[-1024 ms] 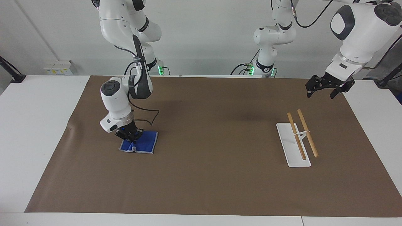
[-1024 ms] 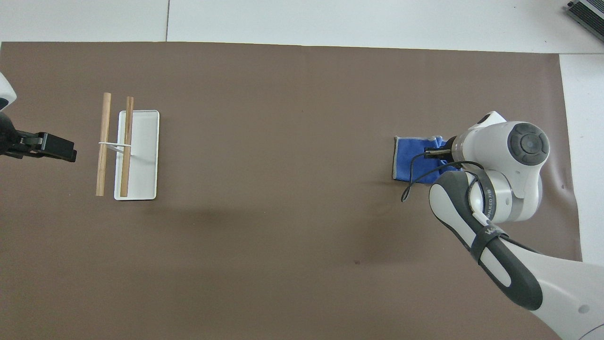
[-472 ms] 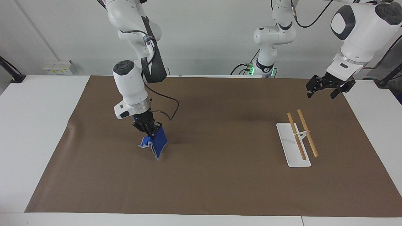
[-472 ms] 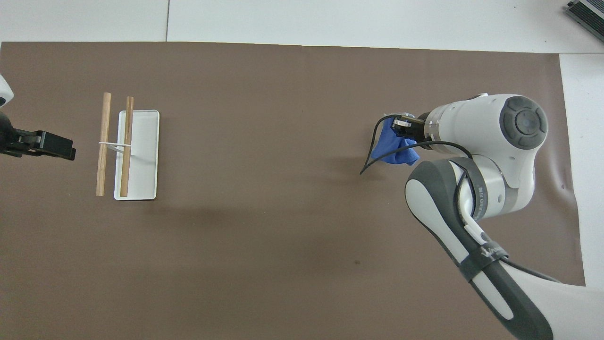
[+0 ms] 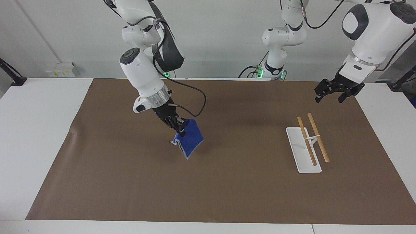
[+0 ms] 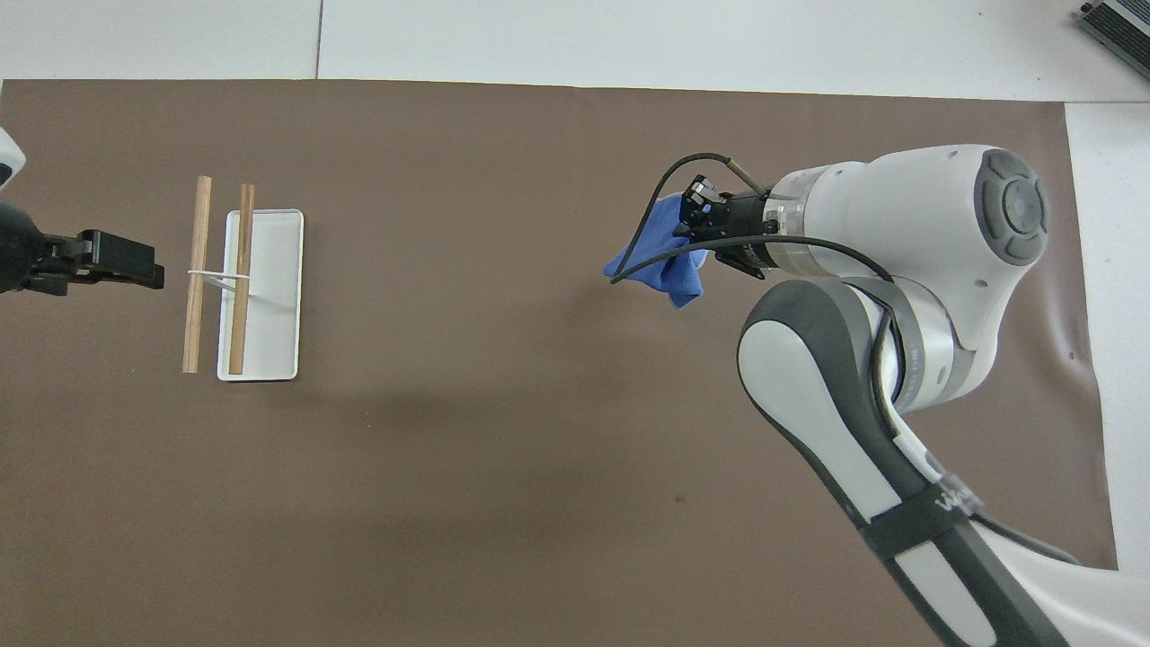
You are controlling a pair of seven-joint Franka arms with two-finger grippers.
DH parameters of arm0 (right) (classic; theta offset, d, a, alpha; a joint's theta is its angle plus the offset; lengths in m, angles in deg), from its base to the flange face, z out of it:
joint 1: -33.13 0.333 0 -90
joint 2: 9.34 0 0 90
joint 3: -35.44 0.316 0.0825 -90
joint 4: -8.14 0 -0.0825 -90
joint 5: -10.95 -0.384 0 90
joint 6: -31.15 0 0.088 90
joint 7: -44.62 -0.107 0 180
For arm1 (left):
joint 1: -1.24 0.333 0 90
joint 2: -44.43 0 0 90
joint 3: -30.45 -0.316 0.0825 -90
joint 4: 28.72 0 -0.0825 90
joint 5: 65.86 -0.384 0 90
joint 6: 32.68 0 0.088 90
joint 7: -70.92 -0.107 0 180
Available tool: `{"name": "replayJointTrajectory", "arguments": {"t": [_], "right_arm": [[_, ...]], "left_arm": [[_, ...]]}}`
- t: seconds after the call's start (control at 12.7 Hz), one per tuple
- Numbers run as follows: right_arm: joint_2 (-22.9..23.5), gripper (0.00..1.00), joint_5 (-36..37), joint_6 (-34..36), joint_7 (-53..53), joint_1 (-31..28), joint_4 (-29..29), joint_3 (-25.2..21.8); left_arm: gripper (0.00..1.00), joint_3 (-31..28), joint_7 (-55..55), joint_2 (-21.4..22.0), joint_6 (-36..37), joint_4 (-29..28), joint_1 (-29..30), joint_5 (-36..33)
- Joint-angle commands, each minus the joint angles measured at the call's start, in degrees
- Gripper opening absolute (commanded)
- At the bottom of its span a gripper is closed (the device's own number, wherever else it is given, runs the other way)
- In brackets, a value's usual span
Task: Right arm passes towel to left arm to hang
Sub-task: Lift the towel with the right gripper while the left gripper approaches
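My right gripper is shut on the blue towel and holds it in the air over the brown mat, between the mat's middle and the right arm's end. The towel hangs crumpled below the gripper and also shows in the overhead view, beside the right gripper. My left gripper is open and empty, raised over the mat's edge at the left arm's end, close to the rack; it also shows in the overhead view.
A white rack base with two wooden bars stands on the mat toward the left arm's end; it also shows in the overhead view. The brown mat covers most of the white table.
My right gripper has lifted the towel off the mat and carried it toward the table's middle. My left gripper has shifted slightly toward the rack.
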Motion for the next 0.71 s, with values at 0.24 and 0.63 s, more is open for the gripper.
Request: {"name": "replayJointTrajectory", "arguments": {"t": [0.24,0.63], "right_arm": [[1.01,0.00,-4.25,1.00,-10.72,4.47,-4.68,0.33],[1.71,0.00,-8.02,0.48,-15.02,6.49,-7.05,0.69]], "left_arm": [[1.00,-0.37,16.85,3.17,-8.09,-6.99,-4.64,7.00],[1.00,-0.37,42.83,6.08,-25.47,-16.66,-11.13,15.18]]}}
